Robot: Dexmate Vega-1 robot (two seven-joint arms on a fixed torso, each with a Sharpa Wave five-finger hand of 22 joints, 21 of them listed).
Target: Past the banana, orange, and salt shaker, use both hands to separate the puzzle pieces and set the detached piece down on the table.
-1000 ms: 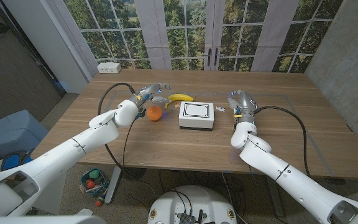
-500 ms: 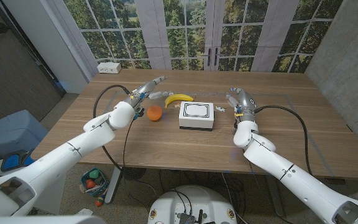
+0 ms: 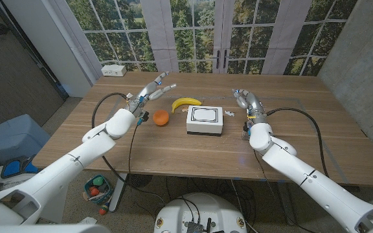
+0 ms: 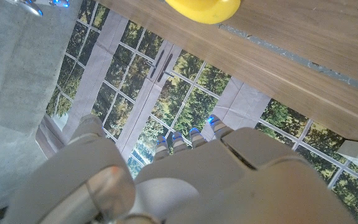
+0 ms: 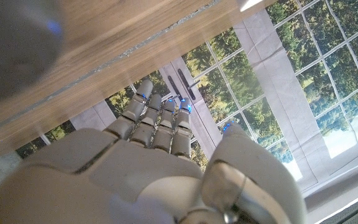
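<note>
Tall windows are glowing behind the wooden bench (image 3: 173, 149) while my left hand (image 3: 149, 91) and right hand (image 3: 243, 100) are hovering spread and empty beside the white square puzzle (image 3: 205, 120), clear of the yellow banana (image 3: 186, 103).

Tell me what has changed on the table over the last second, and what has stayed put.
The left hand has lifted away from the orange toward the far side of the table, its fingers now spread and holding nothing. The right hand has shifted slightly farther from the robot, also holding nothing. The orange, the banana and the white box have stayed where they were.
</note>
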